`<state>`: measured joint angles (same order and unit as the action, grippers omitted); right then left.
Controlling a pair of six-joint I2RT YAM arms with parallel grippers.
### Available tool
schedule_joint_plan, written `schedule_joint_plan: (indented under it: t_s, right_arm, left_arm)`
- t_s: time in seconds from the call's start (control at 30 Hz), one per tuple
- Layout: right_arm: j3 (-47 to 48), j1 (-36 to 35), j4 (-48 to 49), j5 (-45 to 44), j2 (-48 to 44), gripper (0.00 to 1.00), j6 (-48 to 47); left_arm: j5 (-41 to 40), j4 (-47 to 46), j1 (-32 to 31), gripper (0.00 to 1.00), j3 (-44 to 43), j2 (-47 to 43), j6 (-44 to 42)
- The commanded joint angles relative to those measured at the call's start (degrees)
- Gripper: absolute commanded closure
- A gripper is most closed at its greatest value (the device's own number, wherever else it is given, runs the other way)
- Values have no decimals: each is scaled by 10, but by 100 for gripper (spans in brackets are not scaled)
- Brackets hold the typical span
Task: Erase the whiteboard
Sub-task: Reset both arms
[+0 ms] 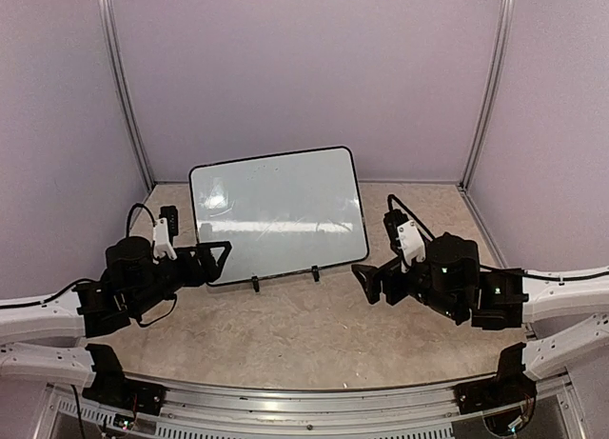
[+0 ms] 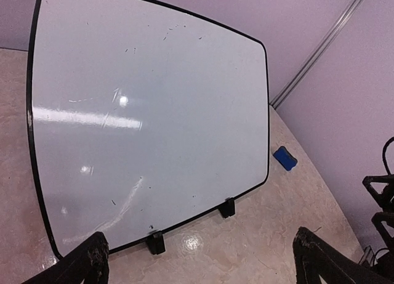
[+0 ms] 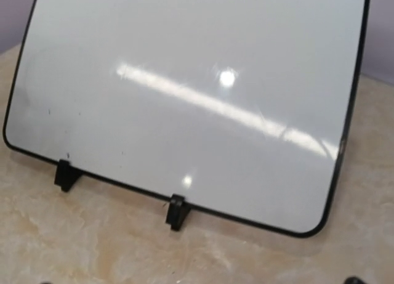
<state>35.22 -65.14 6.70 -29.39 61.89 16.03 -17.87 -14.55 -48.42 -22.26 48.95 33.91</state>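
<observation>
The whiteboard (image 1: 276,215) leans back on two small black feet (image 1: 255,285) at the middle of the table. Its glossy white face (image 2: 154,117) bears only a few tiny dark specks and a faint smear near the lower left; I see no handwriting. The board also fills the right wrist view (image 3: 197,99). My left gripper (image 1: 214,260) hovers at the board's lower left corner, open, fingers (image 2: 83,265) wide apart with nothing between them. My right gripper (image 1: 367,280) stands open just right of the board's lower right corner, empty.
A small blue-and-black eraser block (image 2: 285,158) lies on the tabletop just past the board's right edge. Lilac walls with metal corner posts (image 1: 485,87) close in the back and sides. The table top (image 1: 285,334) is beige and marbled.
</observation>
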Motion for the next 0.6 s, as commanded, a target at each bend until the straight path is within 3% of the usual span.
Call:
schedule_joint_plan:
  t_s: [0.0, 0.57]
  right_arm:
    - [-14, 12, -29, 19, -34, 1, -35]
    - [-39, 62, -6, 101, -58, 0, -81]
  left_arm:
    - [-9, -19, -6, 1, -34, 26, -19]
    - [-22, -82, -6, 1, -84, 131, -48]
